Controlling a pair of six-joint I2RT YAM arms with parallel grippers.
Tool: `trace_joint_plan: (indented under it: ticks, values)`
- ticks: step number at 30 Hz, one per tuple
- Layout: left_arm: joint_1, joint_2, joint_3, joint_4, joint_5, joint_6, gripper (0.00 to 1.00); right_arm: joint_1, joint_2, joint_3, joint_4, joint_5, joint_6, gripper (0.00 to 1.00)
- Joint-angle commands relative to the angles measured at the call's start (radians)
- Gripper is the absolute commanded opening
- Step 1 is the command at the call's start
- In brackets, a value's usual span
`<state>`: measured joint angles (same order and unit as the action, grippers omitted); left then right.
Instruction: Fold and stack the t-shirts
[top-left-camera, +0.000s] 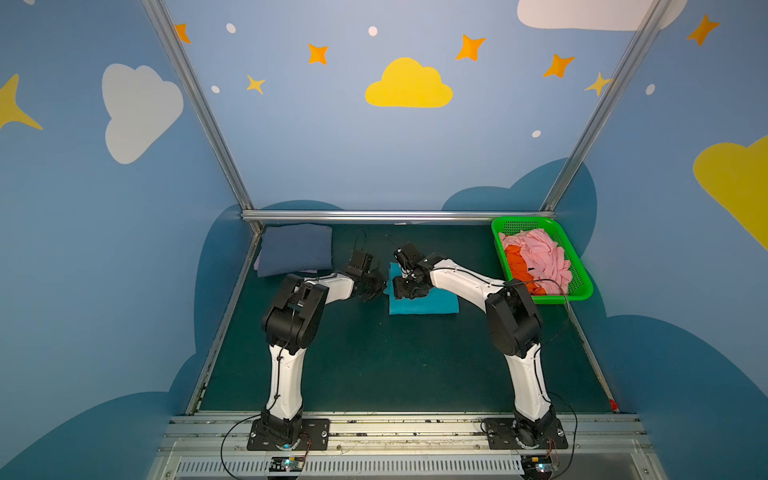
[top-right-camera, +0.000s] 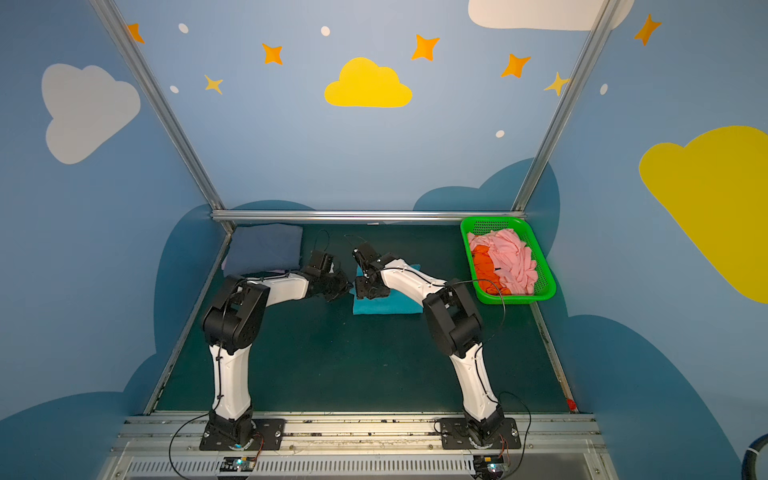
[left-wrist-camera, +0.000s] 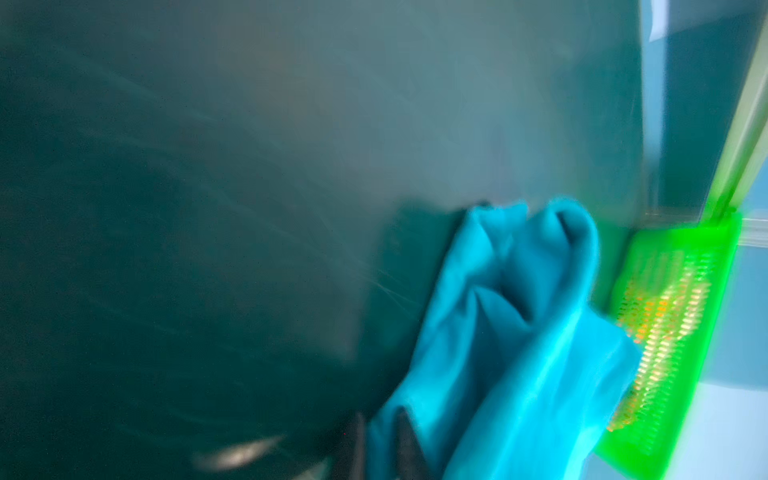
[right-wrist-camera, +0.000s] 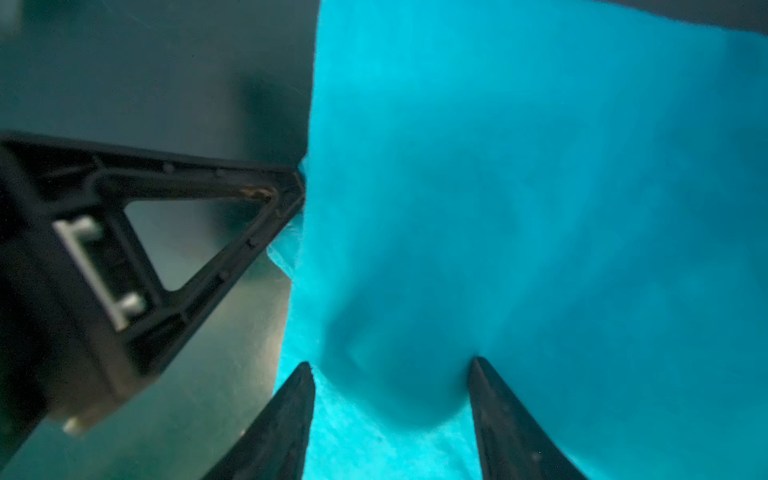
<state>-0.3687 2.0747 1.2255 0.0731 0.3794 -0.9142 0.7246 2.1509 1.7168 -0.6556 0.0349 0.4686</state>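
A folded teal t-shirt (top-left-camera: 428, 301) (top-right-camera: 386, 306) lies mid-table. My left gripper (top-left-camera: 383, 287) (top-right-camera: 351, 286) is at its left edge, shut on a fold of the teal cloth (left-wrist-camera: 519, 332); the wrist view shows fabric pinched between the two fingers (left-wrist-camera: 409, 446). My right gripper (top-left-camera: 405, 287) (top-right-camera: 370, 287) hovers low over the same shirt (right-wrist-camera: 519, 187), jaws open (right-wrist-camera: 390, 362) with nothing between them. A folded slate-blue t-shirt (top-left-camera: 295, 249) (top-right-camera: 266, 249) rests at the back left, on a pale lavender one whose edge just peeks out (top-left-camera: 258, 264). Pink (top-left-camera: 540, 253) and orange (top-left-camera: 517, 262) t-shirts lie crumpled in the basket.
The green perforated basket (top-left-camera: 523, 220) (top-right-camera: 490, 220) (left-wrist-camera: 673, 332) stands at the back right corner. Metal frame rails (top-left-camera: 395, 215) border the dark green mat (top-left-camera: 395, 365) at the back and sides. Both arm bases sit on the front rail.
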Motion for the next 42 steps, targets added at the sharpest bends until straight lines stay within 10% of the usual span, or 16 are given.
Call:
trace_joint_plan:
  ticks: [1,26,42]
  values:
    - [-0.001,0.003,-0.057,0.086,0.078,-0.073,0.07,0.014,0.003,0.014,-0.003,0.011,0.028,0.6]
    - [-0.033,-0.244,-0.372,0.269,0.125,-0.189,0.04,0.059,-0.137,-0.118,0.05,-0.02,0.15,0.66]
    - [-0.03,-0.278,-0.416,0.24,0.111,-0.172,0.04,0.08,-0.059,-0.082,0.044,-0.045,0.122,0.33]
